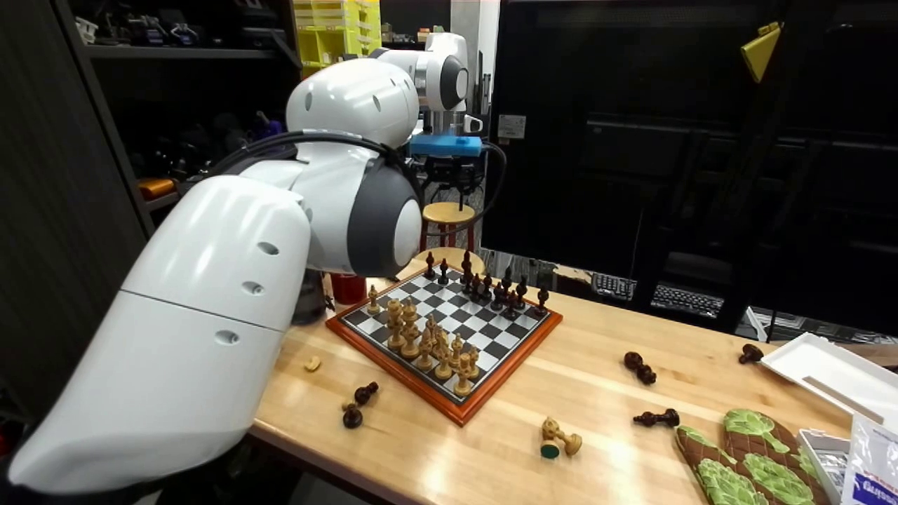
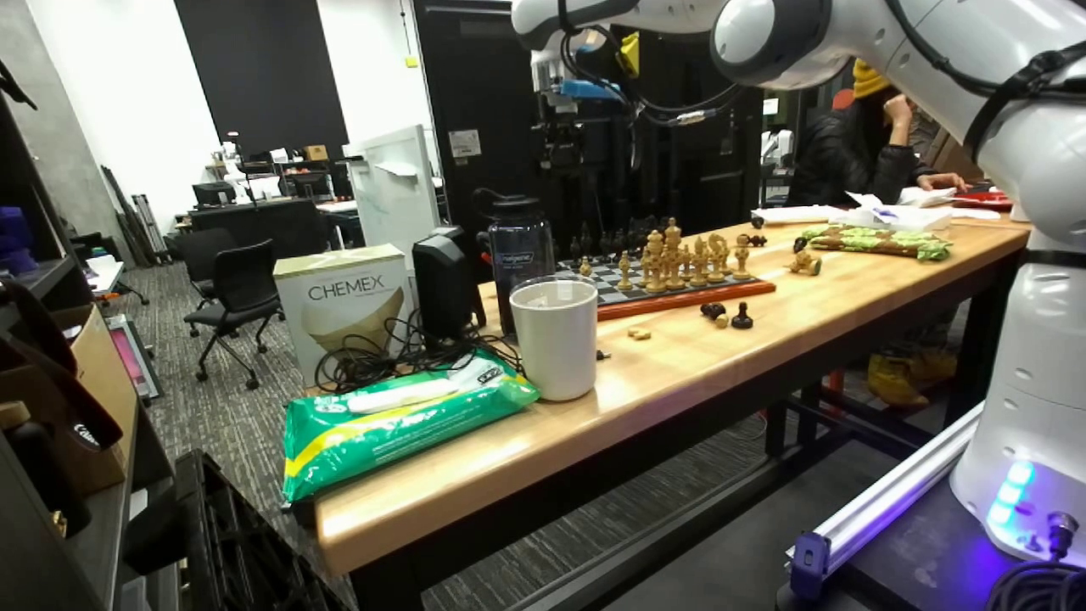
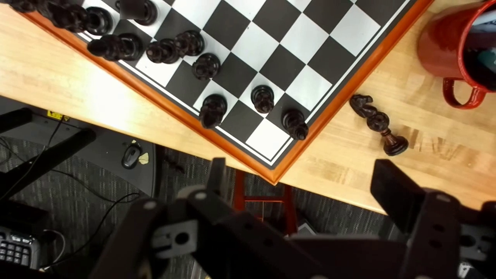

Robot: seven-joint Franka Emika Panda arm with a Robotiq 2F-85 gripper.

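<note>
Legible lettering. In an ext. view: "CHEMEX", dk. caps, on pale carton point(image 2: 344, 310); "nalgene", pale print, on dk. bottle point(image 2: 522, 246). In an ext. view: word-end "essing", white on blue, on clear packet point(image 1: 872, 456). Illeg.: print on green pack point(image 2: 399, 424); white notice point(image 1: 511, 127), both ext. views. Wrist view: yellow sticker point(image 3: 56, 115), keyboard point(image 3: 17, 248) legends, too sm. to read.

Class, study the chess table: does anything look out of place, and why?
Yes. Two light chess pieces lie tipped over on the wooden table, and a dark chess piece lies on its side near the green-and-brown cloth. They look odd because other pieces stand upright on the chessboard.
</note>
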